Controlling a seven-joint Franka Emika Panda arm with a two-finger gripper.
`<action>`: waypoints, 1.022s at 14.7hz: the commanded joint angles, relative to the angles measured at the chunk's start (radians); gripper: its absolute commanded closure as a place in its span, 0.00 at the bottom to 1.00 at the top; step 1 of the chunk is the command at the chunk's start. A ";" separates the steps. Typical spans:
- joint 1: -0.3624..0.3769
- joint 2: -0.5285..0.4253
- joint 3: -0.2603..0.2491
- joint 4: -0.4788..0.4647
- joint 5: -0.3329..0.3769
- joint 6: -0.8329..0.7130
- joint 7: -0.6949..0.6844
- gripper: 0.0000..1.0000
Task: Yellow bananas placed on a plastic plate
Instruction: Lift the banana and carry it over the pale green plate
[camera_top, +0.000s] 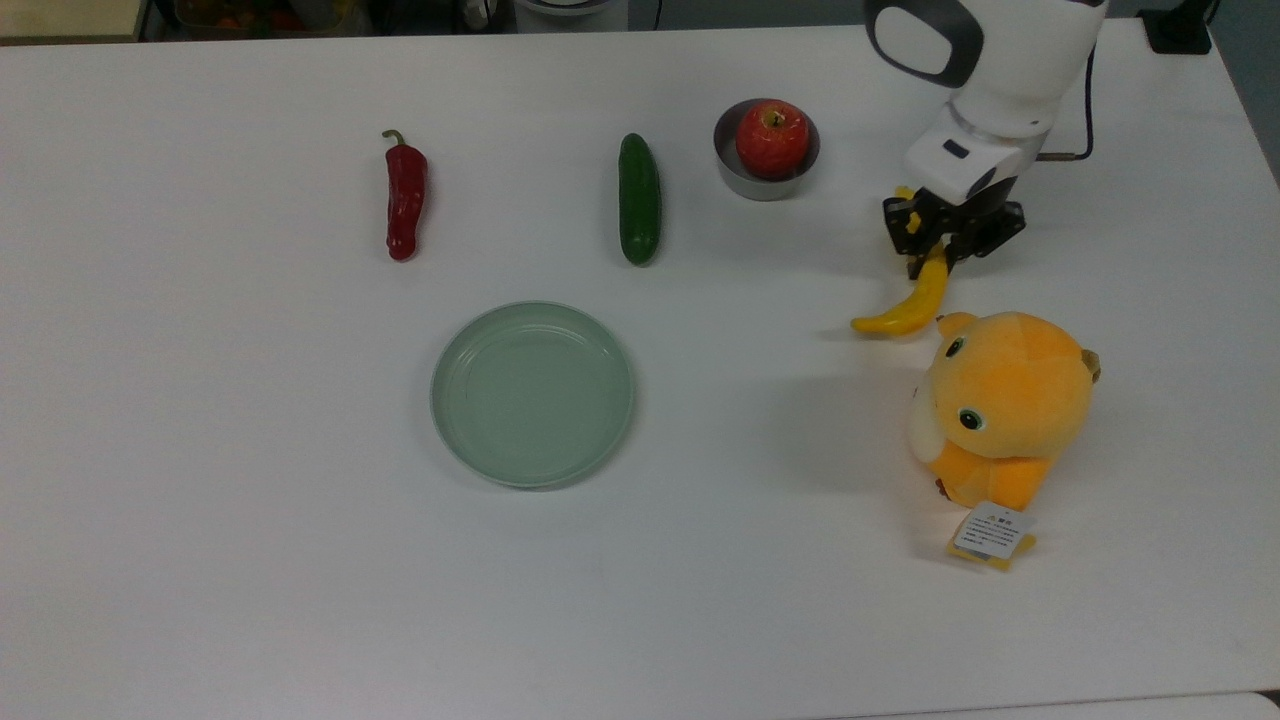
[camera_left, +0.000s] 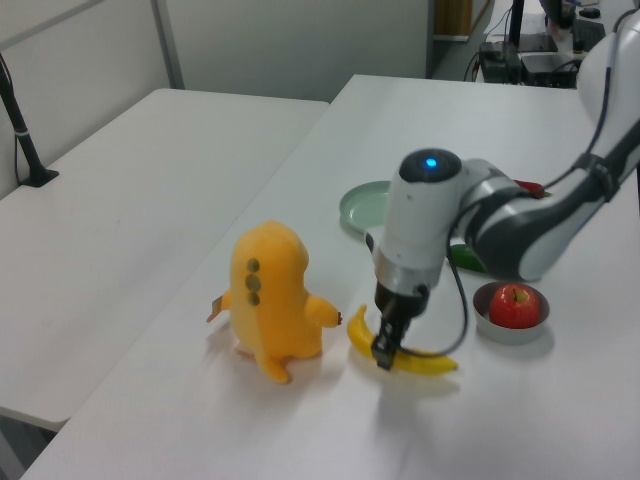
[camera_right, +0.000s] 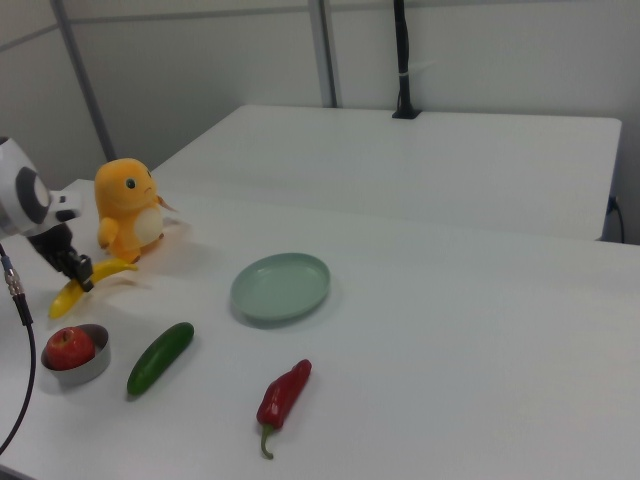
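Tag: you see a small white paper tag (camera_top: 991, 532) on the orange-yellow plush toy (camera_top: 1005, 404).
Print: too small for you to read.
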 joint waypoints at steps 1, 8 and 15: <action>-0.062 -0.051 -0.030 -0.019 -0.013 -0.011 -0.014 1.00; -0.101 -0.058 -0.140 -0.012 -0.013 -0.042 -0.078 1.00; -0.139 -0.056 -0.268 0.010 -0.011 0.102 -0.120 1.00</action>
